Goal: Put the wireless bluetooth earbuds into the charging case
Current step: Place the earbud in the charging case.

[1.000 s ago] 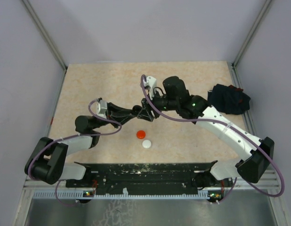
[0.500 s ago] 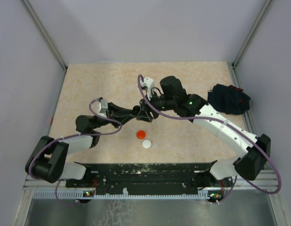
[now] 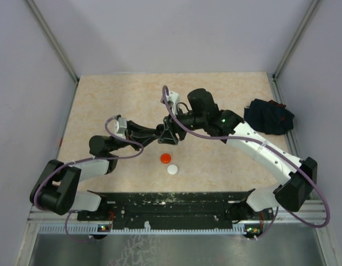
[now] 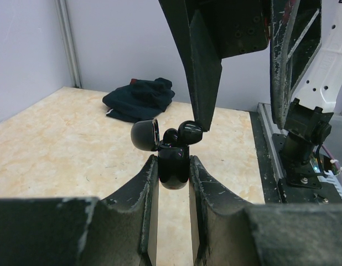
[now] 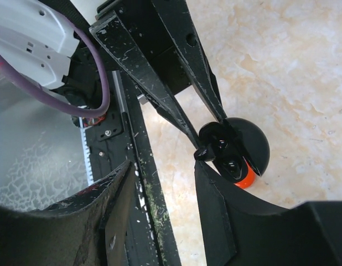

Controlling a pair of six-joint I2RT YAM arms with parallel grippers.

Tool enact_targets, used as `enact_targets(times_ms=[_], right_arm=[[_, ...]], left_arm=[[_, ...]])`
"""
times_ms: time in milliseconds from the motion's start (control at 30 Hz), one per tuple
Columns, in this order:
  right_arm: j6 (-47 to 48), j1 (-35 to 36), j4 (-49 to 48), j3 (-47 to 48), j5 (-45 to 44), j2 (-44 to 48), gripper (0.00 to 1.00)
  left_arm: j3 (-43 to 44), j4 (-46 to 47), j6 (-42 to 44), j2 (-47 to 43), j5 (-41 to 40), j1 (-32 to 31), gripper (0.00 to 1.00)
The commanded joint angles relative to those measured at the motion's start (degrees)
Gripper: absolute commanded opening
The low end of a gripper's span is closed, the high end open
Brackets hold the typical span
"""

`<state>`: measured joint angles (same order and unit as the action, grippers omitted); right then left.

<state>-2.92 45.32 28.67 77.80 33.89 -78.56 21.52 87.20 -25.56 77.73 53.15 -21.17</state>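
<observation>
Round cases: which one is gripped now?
The black case, lid open, between the left fingers; the red case and white case lie free on the table.

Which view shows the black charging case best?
Left wrist: the case sits centred, clamped in the left gripper, lid open, buds visible at its mouth. Right wrist looks into it from above, off-centre. From the top it is too small to make out.

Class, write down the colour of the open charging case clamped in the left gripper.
The charging case is glossy black, seen best in the left wrist view.
</observation>
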Motion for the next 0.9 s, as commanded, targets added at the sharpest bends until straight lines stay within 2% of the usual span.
enact_targets(times_ms=[0,400,600,867], right_arm=[[-1.5,0.2,-3.7,3.2,2.6,-0.8,0.48],[-4.2,0.2,-7.3,3.5,-0.7,-1.5,0.48],[-1.3,0.0,-4.8,4.7,-0.5,0.8,0.49],[0.5,-6.7,-2.4,3.6,2.5,3.2,0.53]], left_arm=[[0.9,6.6,1.2,-1.0,0.6,-0.2,0.00],[1.0,7.0,0.9,-0.9,1.9,-0.4,0.00],[0.3,7.2,0.7,-0.5,1.3,-0.5,0.00],[0.2,12.1,-4.3,2.1,3.3,-0.2,0.00]])
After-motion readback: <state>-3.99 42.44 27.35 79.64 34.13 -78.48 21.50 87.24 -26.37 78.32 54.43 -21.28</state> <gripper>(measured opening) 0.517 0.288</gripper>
